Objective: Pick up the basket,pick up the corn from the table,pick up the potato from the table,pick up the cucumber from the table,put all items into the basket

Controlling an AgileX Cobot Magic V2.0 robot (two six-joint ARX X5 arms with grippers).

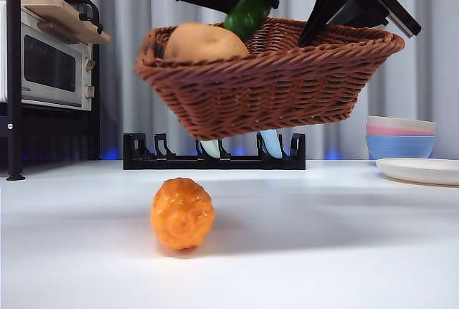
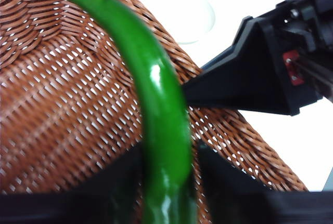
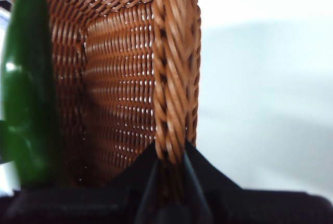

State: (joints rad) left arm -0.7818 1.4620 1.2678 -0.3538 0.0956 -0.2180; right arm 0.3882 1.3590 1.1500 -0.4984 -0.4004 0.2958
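Front view has the basket (image 1: 272, 87) hanging in the air above the table (image 1: 323, 252), tilted a bit, with the potato (image 1: 204, 42) sitting inside against one end. The corn (image 1: 181, 213) is down on the table, below the basket and nearer the camera, not touching anything.

Right gripper (image 3: 170, 156) is pinched on the basket's braided rim, one jaw inside the wall and one outside, so that's the arm carrying it.

Left gripper (image 2: 167, 167) is opening to let go of the cucumber (image 2: 156, 109), jaws on either side of it. The cucumber sticks out over the open basket, its far end above the woven floor. Can't tell if the tip touches the wicker.

Behind all that: a black rack (image 1: 214, 155) on the table, a stack of bowls (image 1: 400, 137) and a white plate (image 1: 423, 170) on one side, a microwave (image 1: 46, 65) on the other.
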